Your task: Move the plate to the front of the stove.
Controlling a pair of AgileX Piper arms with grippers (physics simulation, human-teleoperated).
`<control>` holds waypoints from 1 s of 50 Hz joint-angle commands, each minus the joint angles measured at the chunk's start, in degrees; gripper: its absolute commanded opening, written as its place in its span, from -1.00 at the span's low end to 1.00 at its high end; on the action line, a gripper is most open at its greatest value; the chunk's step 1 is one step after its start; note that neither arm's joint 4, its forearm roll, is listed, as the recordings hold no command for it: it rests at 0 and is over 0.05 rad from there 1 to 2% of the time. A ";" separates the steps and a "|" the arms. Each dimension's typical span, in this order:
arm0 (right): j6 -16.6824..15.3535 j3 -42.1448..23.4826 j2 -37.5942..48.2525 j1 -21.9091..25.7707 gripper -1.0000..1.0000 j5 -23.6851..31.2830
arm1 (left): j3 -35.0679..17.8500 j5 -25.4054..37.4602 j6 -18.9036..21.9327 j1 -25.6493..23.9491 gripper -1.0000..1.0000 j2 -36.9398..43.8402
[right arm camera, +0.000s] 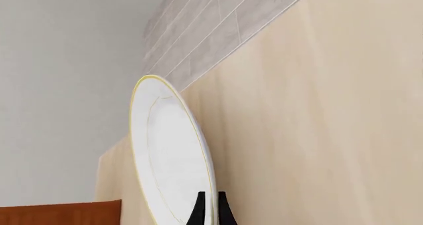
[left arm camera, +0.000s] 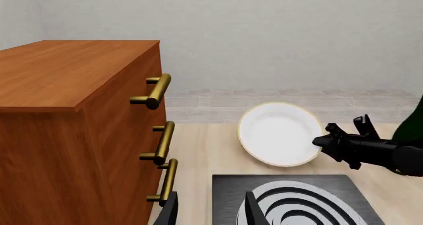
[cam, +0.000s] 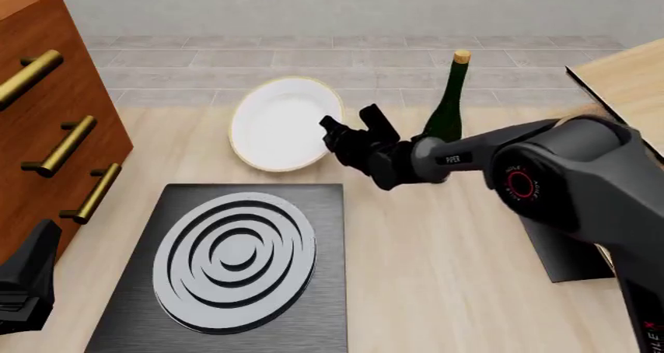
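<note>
Right gripper pinches the plate rim beyond the stove.

Left wrist view: the plate (left arm camera: 278,133) lies past the stove (left arm camera: 297,200), right gripper (left arm camera: 325,141) at its edge; left gripper (left arm camera: 210,210) fingers stand apart. Front view: the plate (cam: 282,123) is tilted, near the cabinet (cam: 47,112) and bottle (cam: 449,104). Right wrist view: both fingers (right arm camera: 200,212) clamp the rim.

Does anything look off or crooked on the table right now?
Yes. The round white gold-rimmed plate is tilted up off the table beyond the dark square stove, its edge pinched by the right hand.
</note>
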 commanded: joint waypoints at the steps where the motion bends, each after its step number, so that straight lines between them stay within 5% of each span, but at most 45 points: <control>1: 0.03 -3.23 2.37 -0.67 -1.00 0.91 | 0.00 0.00 0.00 0.00 1.00 0.00; 34: -0.18 -5.23 5.35 -1.21 -1.00 2.20 | 0.00 0.00 0.00 0.00 1.00 0.00; 35: -0.19 -5.24 5.35 -1.22 1.00 2.29 | 0.00 0.00 0.00 0.00 1.00 0.00; 50: -0.73 -4.29 5.45 -1.49 1.00 2.26 | 0.00 0.00 0.00 0.00 1.00 0.00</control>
